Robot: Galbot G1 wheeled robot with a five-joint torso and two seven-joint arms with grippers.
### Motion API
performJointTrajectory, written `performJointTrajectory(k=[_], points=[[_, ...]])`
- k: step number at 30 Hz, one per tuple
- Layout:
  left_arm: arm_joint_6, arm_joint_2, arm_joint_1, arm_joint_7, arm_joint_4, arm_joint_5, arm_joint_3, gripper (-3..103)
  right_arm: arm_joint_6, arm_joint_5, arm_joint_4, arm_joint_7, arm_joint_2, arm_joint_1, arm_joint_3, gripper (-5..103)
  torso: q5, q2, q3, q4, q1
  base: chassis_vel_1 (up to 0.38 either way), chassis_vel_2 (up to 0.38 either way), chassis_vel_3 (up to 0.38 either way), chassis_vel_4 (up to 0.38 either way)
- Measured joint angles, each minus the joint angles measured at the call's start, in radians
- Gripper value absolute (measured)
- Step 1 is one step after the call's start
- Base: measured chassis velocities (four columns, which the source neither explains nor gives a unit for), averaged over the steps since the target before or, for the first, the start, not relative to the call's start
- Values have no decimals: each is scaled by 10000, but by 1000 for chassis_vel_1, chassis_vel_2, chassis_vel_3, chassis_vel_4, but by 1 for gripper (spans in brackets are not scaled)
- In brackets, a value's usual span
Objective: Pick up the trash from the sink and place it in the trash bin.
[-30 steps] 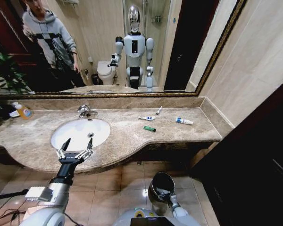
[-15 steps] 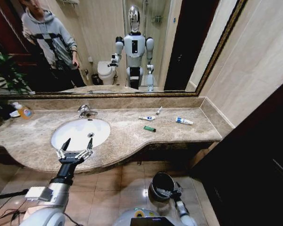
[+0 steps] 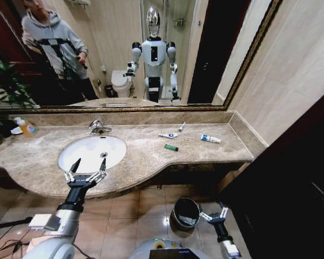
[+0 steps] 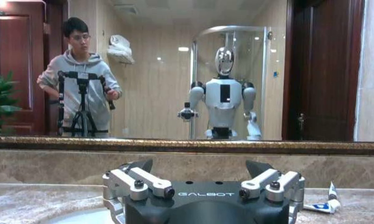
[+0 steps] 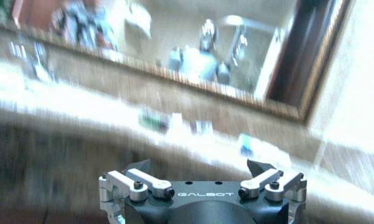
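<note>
The marble table (image 3: 151,156) runs across the head view from 9 o'clock to 3 o'clock, its front edge curving out around the sink (image 3: 92,153) and ending at the side wall on the right. A mirror (image 3: 124,54) closes the back edge. Below the front edge lies open tiled floor (image 3: 135,208), bounded at 4 o'clock by a dark panel.

The sink sits at the table's 9 o'clock side, with the faucet (image 3: 99,127) at its 12 o'clock rim. The bowl looks bare of litter. The trash bin (image 3: 184,213) stands on the floor at 6 o'clock, below the table's edge, its dark inside showing.

The left gripper (image 3: 86,171) hovers over the sink's 6 o'clock rim, jaws spread wide, holding and touching nothing. The right gripper (image 3: 215,215) is rising well above the height of the trash bin's rim, jaws spread and bare; it does not touch the rim.

The trash lies on the table, well apart from the sink: a white tube (image 3: 167,135) and a white strip (image 3: 181,127) near 12 o'clock, a second tube (image 3: 210,138) at 2 o'clock, and a green-black piece (image 3: 171,147) nearest the front edge. An orange bottle (image 3: 26,127) stands at 9 o'clock beside a plant (image 3: 0,91) cut off by the frame.

The right wrist view is smeared; the litter there is shapeless.
</note>
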Motion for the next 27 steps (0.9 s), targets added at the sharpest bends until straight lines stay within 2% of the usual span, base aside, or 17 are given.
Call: performJointTrajectory(k=[2, 3, 6, 7, 8, 9, 11, 12, 15, 16, 17, 19, 20, 21, 22, 26, 27], points=[[0, 0, 0, 0, 0, 0, 0, 100, -540, 393, 1021, -456, -77, 88, 63, 100, 1, 0, 0, 0, 1, 0, 0, 0, 0], [0, 0, 0, 0, 0, 0, 0, 100, -540, 393, 1021, -456, -77, 88, 63, 100, 1, 0, 0, 0, 1, 0, 0, 0, 0], [0, 0, 0, -1, 0, 0, 0, 100, -1833, 1192, 1690, -1005, -180, 1089, 89, 100, 6, -1, 1, 0, 1, 0, 0, 0, 0], [0, 0, 0, -1, 0, 0, 0, 100, -1833, 1192, 1690, -1005, -180, 1089, 89, 100, 6, -1, 1, 0, 1, 0, 0, 0, 0], [0, 0, 0, 0, 0, 0, 0, 100, -2345, 1566, 1810, -1271, -350, 1512, 100, 100, 5, 0, 1, -1, 1, 0, 0, 0, 0], [0, 0, 0, -1, 0, 0, 0, 100, -3175, 2172, 1921, -1621, -757, 2297, 109, 100, 5, 0, 1, 1, 1, 0, 0, 0, 0], [0, 0, 0, 0, 0, 0, 0, 100, -4090, 3063, 1823, -2120, -1404, 3481, 98, 100, 2, -1, 2, 3, 2, 0, 0, 0, 0], [0, 0, 0, 0, 0, 0, 0, 100, -4090, 3063, 1823, -2120, -1404, 3481, 98, 100, 2, -1, 2, 3, 2, 0, 0, 0, 0], [0, 0, 0, 1, 0, 0, 1, 100, -4908, 4207, 1083, -3356, -2158, 4998, 75, 100, 6, -1, 3, 2, 3, 0, 0, 0, 0], [0, 0, 0, 0, 0, 0, 0, 100, -5261, 4709, 578, -3989, -2503, 5747, 40, 100, 6, -1, 3, 4, 3, 0, 0, 0, 0], [0, 0, 0, 0, 0, 0, 0, 100, -5261, 4709, 578, -3989, -2503, 5747, 40, 100, 6, -1, 3, 4, 3, 0, 0, 0, 0], [0, 0, 0, -1, 0, 0, 0, 100, -5703, 5420, -308, -5103, -3011, 6785, -54, 100, 3, -1, 3, 3, 3, 0, 0, 0, 0], [0, 0, 0, 2, 0, 0, 0, 100, -5749, 5501, -537, -5373, -3115, 7006, -76, 100, 6, -2, 3, 3, 3, 0, 0, 0, 0], [0, 0, -1, -1, 0, 0, 0, 100, -5785, 5587, -961, -5882, -3283, 7395, -120, 100, 4, -2, 3, 3, 3, 0, 0, 0, 0], [0, 0, -1, -1, 0, 0, 0, 100, -5767, 5619, -1712, -6771, -3551, 8023, -215, 100, 5, -2, 3, 3, 4, 0, 0, 0, 0], [0, 0, -1, -1, 0, 0, -1, 100, -5729, 5611, -2333, -7347, -3743, 8495, -337, 100, 5, -2, 3, 3, 3, 0, 0, 0, 0], [0, 0, 0, 0, 0, 0, 0, 100, -5682, 5519, -3103, -7916, -3903, 9062, -505, 100, 5, -2, 3, 1, 3, 0, 0, 0, 0]])
